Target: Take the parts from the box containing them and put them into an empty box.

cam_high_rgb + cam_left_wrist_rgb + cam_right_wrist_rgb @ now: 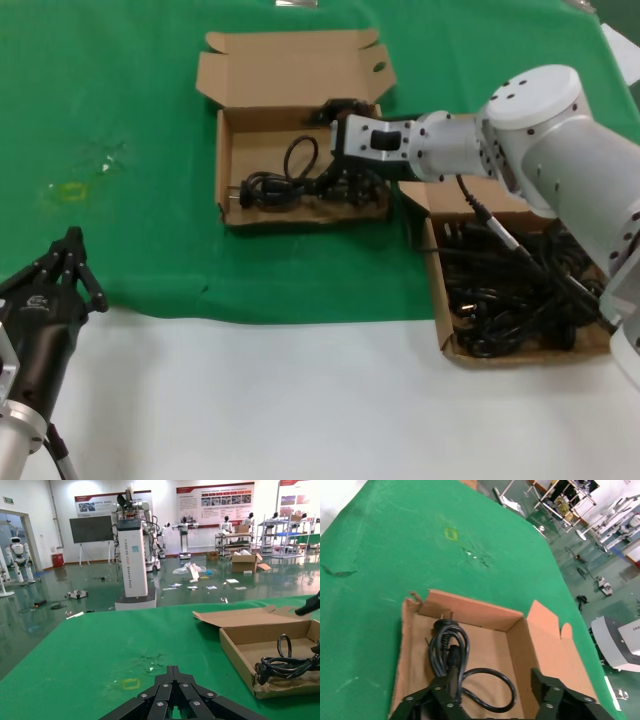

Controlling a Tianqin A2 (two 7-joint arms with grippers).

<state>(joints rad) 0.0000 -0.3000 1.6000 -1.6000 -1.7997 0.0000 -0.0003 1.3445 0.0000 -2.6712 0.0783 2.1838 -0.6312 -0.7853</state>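
Note:
Two brown boxes sit on the green cloth. The box at the right [440, 300] is heaped with black cords [510, 290]. The middle box [225, 150] holds one coiled cord [275, 185], also seen as the cord [447, 645] on the box floor [485, 650]. My right gripper [340, 150] hangs over that middle box's right half, open; in its wrist view the gripper [490, 680] has wide-spread fingers with nothing between them, one finger beside the cord. My left gripper [72, 250] is parked at the near left, shut [173, 672], and from it I see the middle box [240, 650].
The middle box's lid [290, 65] lies open toward the back. A small yellow mark [70, 190] is on the green cloth [130, 100] at the left. Bare white table [300, 400] runs along the front. My right arm reaches across the right box's back corner.

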